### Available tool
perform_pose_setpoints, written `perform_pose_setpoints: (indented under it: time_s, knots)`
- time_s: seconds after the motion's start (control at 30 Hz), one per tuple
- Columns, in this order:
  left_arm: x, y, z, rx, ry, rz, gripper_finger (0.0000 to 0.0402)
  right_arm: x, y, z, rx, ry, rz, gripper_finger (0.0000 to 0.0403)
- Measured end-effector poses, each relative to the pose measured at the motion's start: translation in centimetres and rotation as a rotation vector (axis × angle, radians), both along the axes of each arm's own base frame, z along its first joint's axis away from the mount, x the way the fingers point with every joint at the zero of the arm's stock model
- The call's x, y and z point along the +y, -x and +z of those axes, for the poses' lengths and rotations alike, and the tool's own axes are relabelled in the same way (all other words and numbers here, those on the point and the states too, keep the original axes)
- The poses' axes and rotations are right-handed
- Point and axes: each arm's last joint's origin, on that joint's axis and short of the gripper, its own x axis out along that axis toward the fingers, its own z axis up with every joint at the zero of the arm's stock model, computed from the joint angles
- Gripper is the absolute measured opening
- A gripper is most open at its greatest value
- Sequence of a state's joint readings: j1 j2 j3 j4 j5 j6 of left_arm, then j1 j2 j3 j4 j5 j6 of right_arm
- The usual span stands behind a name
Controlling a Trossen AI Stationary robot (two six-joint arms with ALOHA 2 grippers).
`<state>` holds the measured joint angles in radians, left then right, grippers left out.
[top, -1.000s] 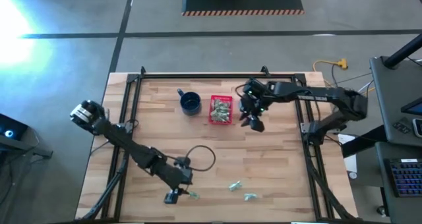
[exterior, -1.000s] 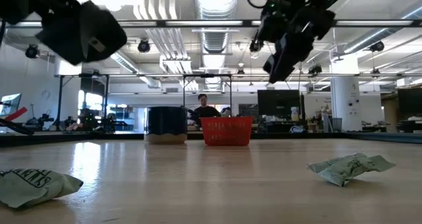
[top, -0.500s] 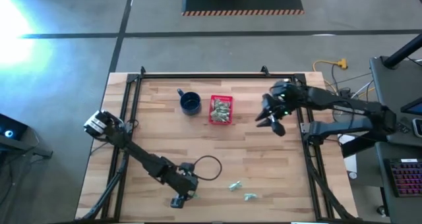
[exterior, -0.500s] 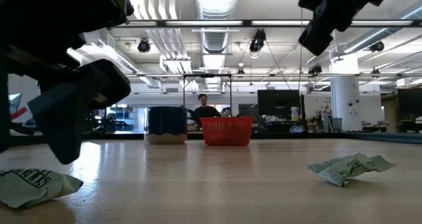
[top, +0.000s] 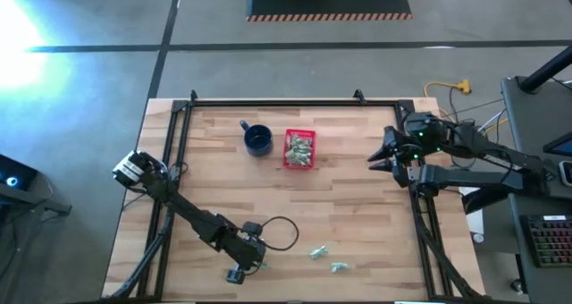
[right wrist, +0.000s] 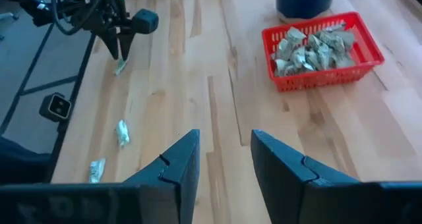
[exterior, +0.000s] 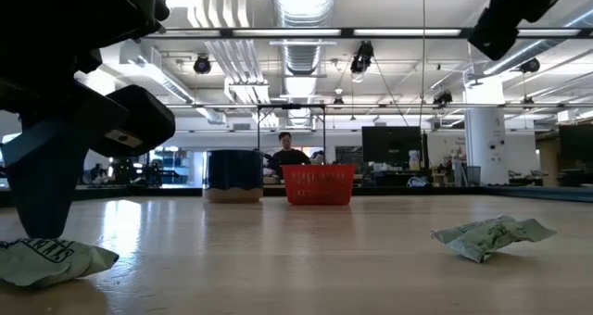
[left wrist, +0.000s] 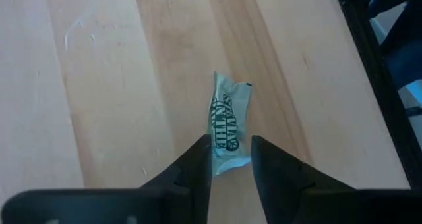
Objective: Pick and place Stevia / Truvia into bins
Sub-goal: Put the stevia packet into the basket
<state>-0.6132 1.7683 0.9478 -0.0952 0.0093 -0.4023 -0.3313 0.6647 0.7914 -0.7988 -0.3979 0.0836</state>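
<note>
One pale green-and-white Stevia sachet [left wrist: 229,118] lies near the table's near edge, left of the middle. My left gripper [left wrist: 231,163] is down on it, its fingers part open on either side of the sachet's one end. The left gripper [exterior: 46,227] also shows in the low view, standing on the sachet [exterior: 56,259]. Two more sachets [top: 317,251] [top: 338,267] lie flat to the right of it. The red basket [top: 299,149], with several sachets inside, stands at the far middle. My right gripper [top: 386,158] hangs open and empty, high at the table's right edge. My left gripper does not yet hold the sachet between its two fingers, at the end nearest the wrist [left wrist: 229,159], one finger by each long edge. The fingers slant down from above and lie along the sachet's length. The sachet lies flat on the table.
A dark blue mug [top: 257,140] stands just left of the basket. A black frame [top: 170,161] runs along the table's edges. Bare wood lies between the basket and the sachets at the near edge.
My left gripper has come down toward the near edge onto the sachet, which has stayed in place. My right gripper has drawn back from beside the basket toward the table's right edge, rising as it went.
</note>
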Motion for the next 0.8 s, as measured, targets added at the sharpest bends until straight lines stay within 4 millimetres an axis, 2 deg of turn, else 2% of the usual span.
perform_pose_setpoints:
  time_s: [0.23, 0.6, 0.8]
  knots:
    - [-0.3, -0.1, -1.0, 0.011, -0.008, -0.007, 0.0076, 0.5, 1.4, 0.3, -0.016, -0.006, -0.021, 0.0127]
    - [-0.8, -0.1, -1.8, 0.031, -0.074, 0.011, 0.0072, 0.6, 1.9, -0.3, 0.028, -0.009, -0.045, 0.0127]
    - [-0.3, 0.2, -2.2, 0.069, -0.118, 0.034, 0.0029, 0.5, 1.9, -0.3, 0.033, 0.006, -0.064, 0.0127]
